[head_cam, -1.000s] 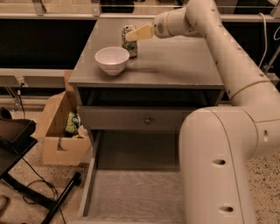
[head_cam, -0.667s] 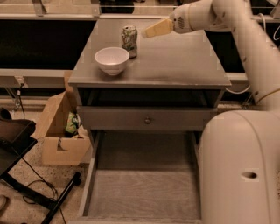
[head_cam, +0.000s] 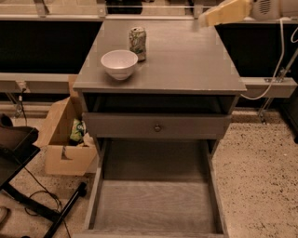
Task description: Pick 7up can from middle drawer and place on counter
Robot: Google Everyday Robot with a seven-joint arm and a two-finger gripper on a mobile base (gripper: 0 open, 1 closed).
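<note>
One aluminium 7up can (head_cam: 138, 42) upright on glossy grey surface (head_cam: 186, 65), beside one round white bowl (head_cam: 119, 63); tan claw (head_cam: 208, 17) upper right, grip state I cannot tell.

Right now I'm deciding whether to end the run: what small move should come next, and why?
Probably draw the gripper, at the far right corner of the counter, clear and stop: the 7up can stands upright on it beside the white bowl, and the middle drawer holds nothing.

The 7up can (head_cam: 137, 42) stands on the counter (head_cam: 186, 60) behind the bowl (head_cam: 119, 63), jaws above the counter's far-right corner.
</note>
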